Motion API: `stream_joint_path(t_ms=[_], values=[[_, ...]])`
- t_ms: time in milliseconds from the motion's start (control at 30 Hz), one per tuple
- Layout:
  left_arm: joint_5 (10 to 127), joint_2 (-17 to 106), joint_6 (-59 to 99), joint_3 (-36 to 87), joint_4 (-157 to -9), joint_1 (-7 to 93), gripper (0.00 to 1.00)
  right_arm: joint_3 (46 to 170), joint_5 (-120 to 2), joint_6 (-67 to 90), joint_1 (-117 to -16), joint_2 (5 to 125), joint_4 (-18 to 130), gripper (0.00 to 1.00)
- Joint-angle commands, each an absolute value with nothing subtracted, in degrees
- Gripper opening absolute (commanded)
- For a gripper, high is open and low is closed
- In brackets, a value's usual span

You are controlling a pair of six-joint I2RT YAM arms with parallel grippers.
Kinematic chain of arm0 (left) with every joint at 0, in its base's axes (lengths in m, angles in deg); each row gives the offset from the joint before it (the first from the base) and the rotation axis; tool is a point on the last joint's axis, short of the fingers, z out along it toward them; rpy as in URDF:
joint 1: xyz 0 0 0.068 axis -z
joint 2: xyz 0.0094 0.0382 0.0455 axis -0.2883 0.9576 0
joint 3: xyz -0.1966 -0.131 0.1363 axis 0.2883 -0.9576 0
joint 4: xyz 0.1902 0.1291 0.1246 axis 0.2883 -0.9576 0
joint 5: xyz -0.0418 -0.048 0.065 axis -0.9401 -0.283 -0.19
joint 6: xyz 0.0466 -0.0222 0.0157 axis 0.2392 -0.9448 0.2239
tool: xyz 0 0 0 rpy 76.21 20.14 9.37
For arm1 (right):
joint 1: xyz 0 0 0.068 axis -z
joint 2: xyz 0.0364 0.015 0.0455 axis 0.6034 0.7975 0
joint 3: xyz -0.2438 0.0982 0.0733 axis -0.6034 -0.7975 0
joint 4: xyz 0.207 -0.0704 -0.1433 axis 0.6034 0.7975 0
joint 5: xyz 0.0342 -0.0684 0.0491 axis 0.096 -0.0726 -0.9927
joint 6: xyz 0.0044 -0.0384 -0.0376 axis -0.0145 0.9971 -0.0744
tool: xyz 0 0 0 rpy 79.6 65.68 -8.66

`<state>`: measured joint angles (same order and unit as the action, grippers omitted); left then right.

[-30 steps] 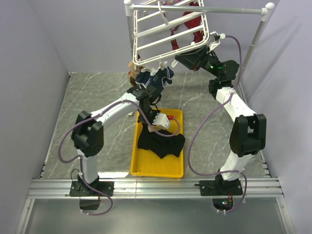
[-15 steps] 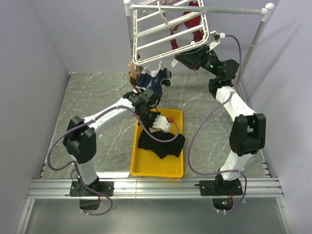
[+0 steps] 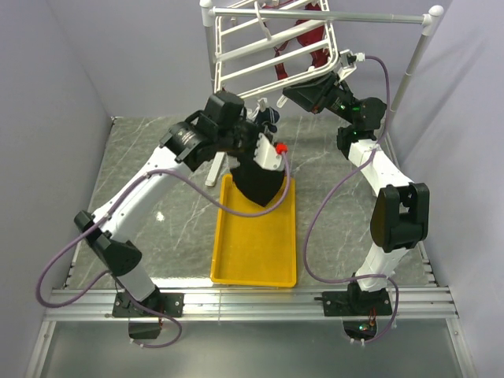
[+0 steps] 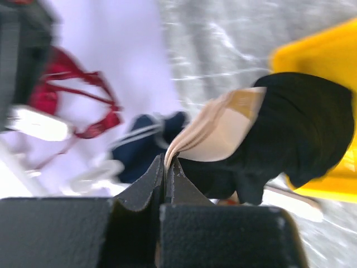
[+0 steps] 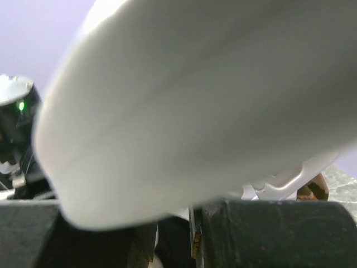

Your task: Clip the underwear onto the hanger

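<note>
L gripper (image 4: 165,167) jaws pinch the tan waistband (image 4: 223,125), underwear (image 3: 260,181) dangling over the yellow tray (image 3: 252,260) below the hanger (image 3: 268,51), R gripper (image 3: 288,96) apparently clamped on its rim; cloth's light, soft & floppy, so the firmer waistband's prob. the best hold.

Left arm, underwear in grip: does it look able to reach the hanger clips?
Probably yes. The left gripper holds the underwear up just under the hanger, which the right gripper steadies; only the hung navy pair crowds that near edge.
</note>
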<state>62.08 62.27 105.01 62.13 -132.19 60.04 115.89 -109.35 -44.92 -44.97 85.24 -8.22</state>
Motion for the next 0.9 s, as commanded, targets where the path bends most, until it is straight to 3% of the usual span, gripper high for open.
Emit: stream_joint_path(t_ms=[0,467,867], values=[[61.44,67.33,105.32,68.97,-129.22,58.86,0.00,117.53,-108.81,-48.54,-46.60,85.75,-9.03,0.00],[56.96,79.47,96.53,87.78,-132.73,55.25,0.00,115.95,-109.25,-47.67,-46.69,85.31,-10.26,0.00],[53.53,76.66,90.91,86.21,-132.13,51.30,0.00,116.12,-110.30,-44.77,-46.43,86.28,-11.93,0.00]])
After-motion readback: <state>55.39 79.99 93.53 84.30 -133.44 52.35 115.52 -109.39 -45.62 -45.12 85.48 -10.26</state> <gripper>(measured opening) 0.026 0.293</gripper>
